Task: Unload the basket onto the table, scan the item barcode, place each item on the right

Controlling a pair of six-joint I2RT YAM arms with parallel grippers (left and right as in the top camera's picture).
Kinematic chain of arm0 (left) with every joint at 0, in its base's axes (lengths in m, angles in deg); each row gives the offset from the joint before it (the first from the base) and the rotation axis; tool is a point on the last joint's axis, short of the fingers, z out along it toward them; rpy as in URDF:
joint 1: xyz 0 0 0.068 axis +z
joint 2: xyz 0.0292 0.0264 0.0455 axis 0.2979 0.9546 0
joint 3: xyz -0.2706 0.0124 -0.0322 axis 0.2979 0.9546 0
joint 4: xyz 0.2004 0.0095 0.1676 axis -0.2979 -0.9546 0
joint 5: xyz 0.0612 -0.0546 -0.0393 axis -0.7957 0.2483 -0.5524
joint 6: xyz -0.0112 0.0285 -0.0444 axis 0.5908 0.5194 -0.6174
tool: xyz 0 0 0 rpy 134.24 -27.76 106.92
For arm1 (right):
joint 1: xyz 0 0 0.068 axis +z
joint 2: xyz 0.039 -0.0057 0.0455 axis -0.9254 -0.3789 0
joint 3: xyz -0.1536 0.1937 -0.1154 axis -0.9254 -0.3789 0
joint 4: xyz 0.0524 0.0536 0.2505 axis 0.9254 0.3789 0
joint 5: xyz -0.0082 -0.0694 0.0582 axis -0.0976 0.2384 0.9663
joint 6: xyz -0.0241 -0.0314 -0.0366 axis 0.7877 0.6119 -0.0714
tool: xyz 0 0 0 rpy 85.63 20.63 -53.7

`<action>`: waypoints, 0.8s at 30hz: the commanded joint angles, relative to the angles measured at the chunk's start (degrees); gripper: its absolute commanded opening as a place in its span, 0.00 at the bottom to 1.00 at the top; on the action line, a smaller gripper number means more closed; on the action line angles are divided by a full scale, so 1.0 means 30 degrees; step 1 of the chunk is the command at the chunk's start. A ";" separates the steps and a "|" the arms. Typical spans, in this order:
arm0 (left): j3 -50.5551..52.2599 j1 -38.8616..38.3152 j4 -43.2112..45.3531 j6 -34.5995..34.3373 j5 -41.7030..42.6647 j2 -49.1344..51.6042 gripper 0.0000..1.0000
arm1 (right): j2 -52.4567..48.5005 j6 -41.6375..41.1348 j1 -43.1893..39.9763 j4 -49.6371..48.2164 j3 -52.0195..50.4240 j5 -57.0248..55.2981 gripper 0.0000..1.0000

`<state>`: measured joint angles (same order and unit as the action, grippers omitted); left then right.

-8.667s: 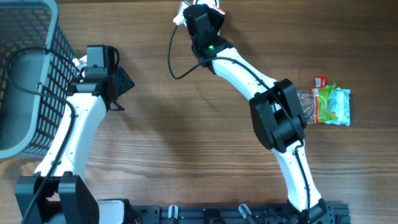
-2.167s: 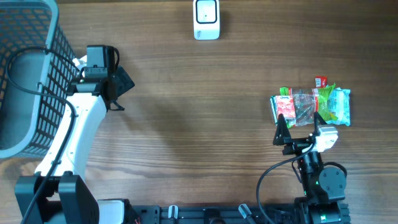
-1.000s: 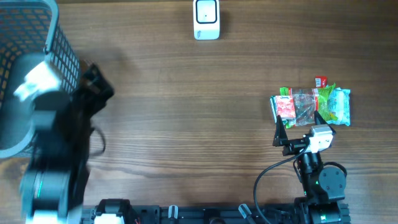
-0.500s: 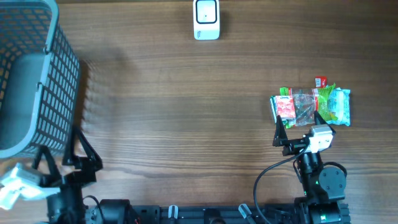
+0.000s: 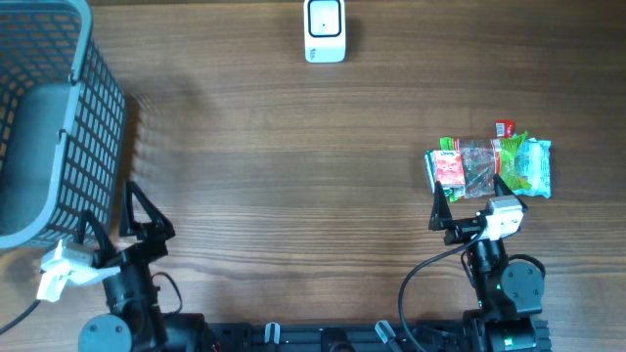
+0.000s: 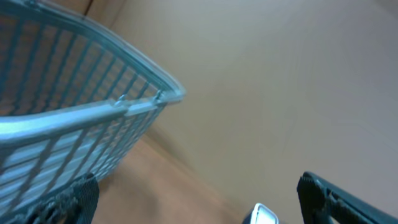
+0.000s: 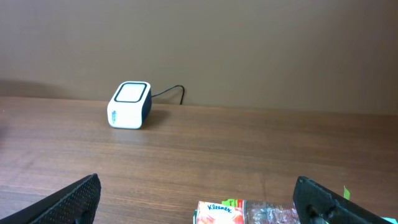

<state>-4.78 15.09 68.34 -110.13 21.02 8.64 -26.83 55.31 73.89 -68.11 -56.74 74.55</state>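
The white barcode scanner (image 5: pixel 324 29) with a dark window stands at the table's far edge, also visible in the right wrist view as the scanner (image 7: pixel 129 104). The items lie at the right: a red Kleenex pack (image 5: pixel 447 172), a clear packet (image 5: pixel 479 164) and a green-blue packet (image 5: pixel 525 166). No barcode shows on them. My right gripper (image 5: pixel 469 196) is open just in front of the Kleenex pack (image 7: pixel 222 210), holding nothing. My left gripper (image 5: pixel 110 213) is open and empty at the front left, beside the basket.
A grey mesh basket (image 5: pixel 93 108) fills the far left corner; its rim (image 6: pixel 124 102) looms close in the left wrist view. The scanner's cable (image 7: pixel 168 92) runs off behind it. Bare wood lies between the basket and the items.
My left arm has swung back and up, still beside the basket. The right arm has come back from the scanner to the items, which have not moved.
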 commanded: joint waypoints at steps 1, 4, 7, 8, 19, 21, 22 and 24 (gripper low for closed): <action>0.2739 0.0073 0.3854 0.0153 -0.0262 -0.0211 1.00 | 0.0036 0.0313 -0.0095 -0.0087 -0.0022 0.0291 1.00; 0.5238 0.0073 0.7380 0.0146 -0.0255 -0.0211 1.00 | 0.0036 0.0321 -0.0095 -0.0087 -0.0022 0.0291 1.00; 0.6790 0.0073 0.9187 0.0146 -0.0255 -0.0211 1.00 | 0.0036 0.0313 -0.0095 -0.0087 -0.0022 0.0291 1.00; 0.7082 0.0073 0.9464 0.0146 -0.0255 -0.0211 1.00 | 0.0036 0.0321 -0.0095 -0.0087 -0.0022 0.0291 1.00; 0.8429 0.0073 0.9785 -0.0495 -0.0240 -0.0211 1.00 | 0.0036 0.0313 -0.0095 -0.0087 -0.0022 0.0291 1.00; 0.8429 0.0073 0.9770 -0.0495 -0.0240 -0.0211 1.00 | 0.0036 0.0313 -0.0095 -0.0087 -0.0022 0.0291 1.00; 0.8429 0.0073 0.9770 -0.0495 -0.0240 -0.0211 1.00 | 0.0036 0.0321 -0.0095 -0.0087 -0.0022 0.0291 1.00; 0.8429 0.0073 0.9639 -0.0488 -0.0248 -0.0204 1.00 | 0.0036 0.0321 -0.0095 -0.0087 -0.0022 0.0291 1.00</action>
<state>20.07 15.09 97.32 -111.22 21.00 8.51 -26.83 55.31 73.89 -68.11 -56.74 74.55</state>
